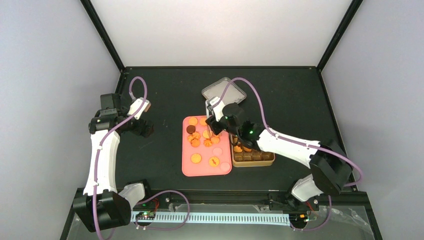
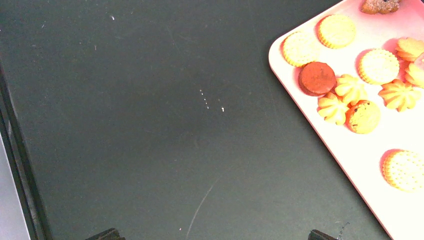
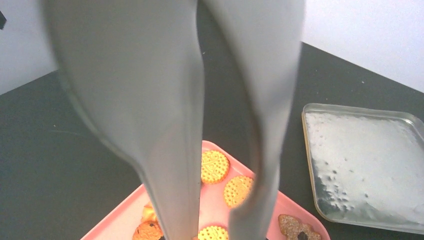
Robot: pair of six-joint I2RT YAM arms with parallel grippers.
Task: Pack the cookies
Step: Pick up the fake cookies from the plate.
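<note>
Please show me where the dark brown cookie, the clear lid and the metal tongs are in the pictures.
dark brown cookie [image 2: 317, 78], left wrist view, centre of its top face.
clear lid [image 3: 365, 165], right wrist view, middle of its flat panel.
metal tongs [image 3: 150, 100], right wrist view, on the left blade.

A matte black tabletop [image 1: 280, 95] is filling the scene, showing faint pale scratches and white specks up close. A salmon-pink tray [image 1: 200, 170] is setting off the cookies [image 2: 336, 31], most of them glowing orange-golden. The round ones are showing grids of tiny dots inside scalloped rims. The flower-shaped cookies [image 2: 350, 89] are looking paler yellow, with ridged petal swirls. A brown cookie [image 2: 317, 78] is showing a dark reddish tone, and a speckled cookie [image 2: 363, 116] is showing gold with dark flecks. Dull grey tongs [image 3: 150, 100] are looming beside a clear lid [image 3: 360, 160] that is looking frosted white. The arms [image 1: 102, 160] are showing white shells, black joints and purple cables [image 1: 137, 82].
</note>
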